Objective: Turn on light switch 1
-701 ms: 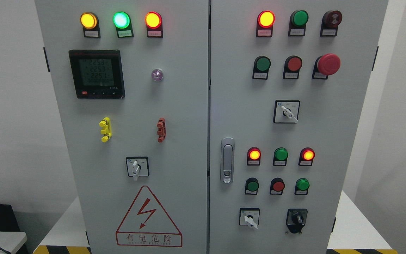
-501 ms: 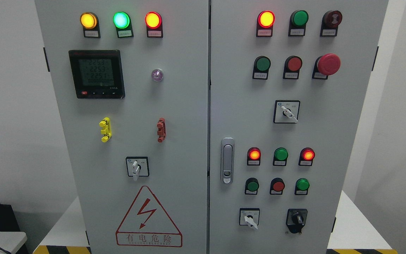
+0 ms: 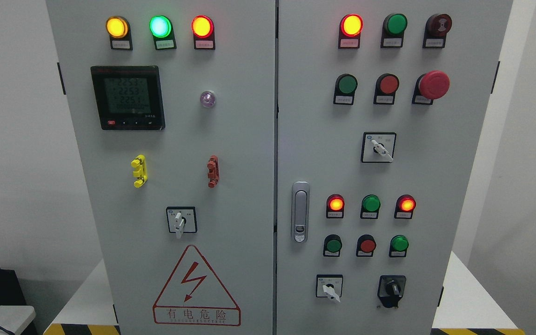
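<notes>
A grey electrical cabinet [image 3: 249, 139] with two doors fills the head view. The right door carries a top row with a lit red lamp [image 3: 351, 25], an unlit green lamp [image 3: 396, 24] and a dark red buzzer [image 3: 438, 25]. Below sit a green button [image 3: 346, 84], a red button [image 3: 387, 84] and a red mushroom stop button [image 3: 433, 84]. Lower down are a lit red lamp [image 3: 335, 204], an unlit green lamp [image 3: 370, 203] and another lit red lamp [image 3: 406, 204], above three small buttons [image 3: 367, 244]. Which control is light switch 1 cannot be read. Neither hand is in view.
The left door has yellow, green and red lit lamps [image 3: 160, 26], a digital meter [image 3: 127, 97], a selector switch [image 3: 180, 220] and a warning triangle [image 3: 196, 288]. The right door has a door handle [image 3: 300, 211], white selector switches [image 3: 378, 147] [image 3: 329, 286] and a black rotary knob [image 3: 391, 289].
</notes>
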